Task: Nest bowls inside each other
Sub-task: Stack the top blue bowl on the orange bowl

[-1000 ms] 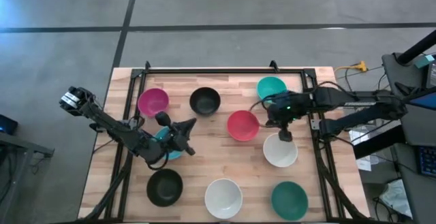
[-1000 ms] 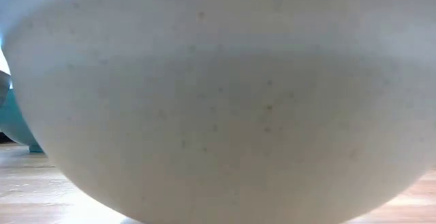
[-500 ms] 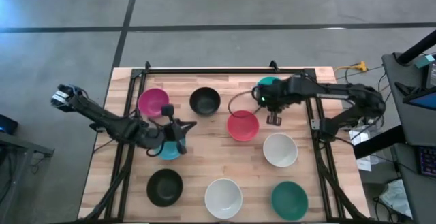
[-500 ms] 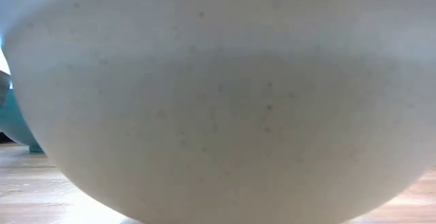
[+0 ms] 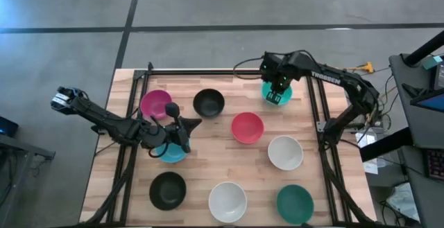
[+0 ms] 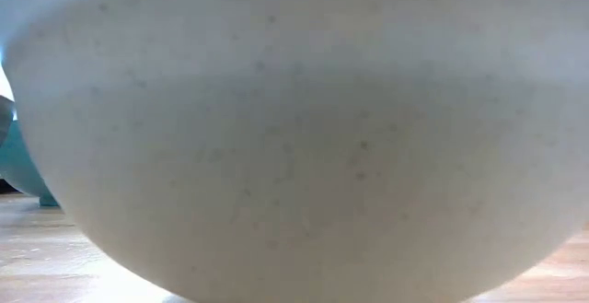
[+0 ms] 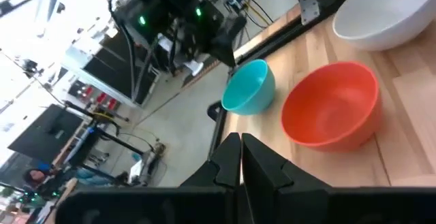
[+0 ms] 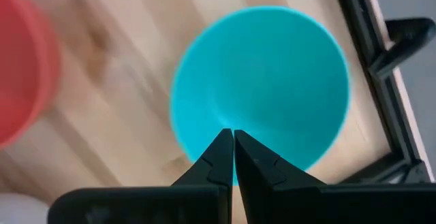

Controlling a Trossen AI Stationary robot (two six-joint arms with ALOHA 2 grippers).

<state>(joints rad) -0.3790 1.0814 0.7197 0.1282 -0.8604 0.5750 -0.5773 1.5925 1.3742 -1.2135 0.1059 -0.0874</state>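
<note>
Right gripper fingers pressed together, empty, had swung from white round plastic bowl past red round plastic bowl to hover over teal round plastic bowl at table's far right. Left gripper fingers together, stayed over light blue plastic bowl. Judged: nothing nested yet; jaws must open before teal pickup.

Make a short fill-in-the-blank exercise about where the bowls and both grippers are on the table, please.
1. The right gripper is above the small round teal plastic bowl, and its fingers are ____.
2. The left gripper is above the light ____ round plastic bowl.
3. In the high view, the red round plastic bowl sits directly between the black round plastic bowl and a ____ round plastic bowl.

Missing words: shut; blue; white
</note>
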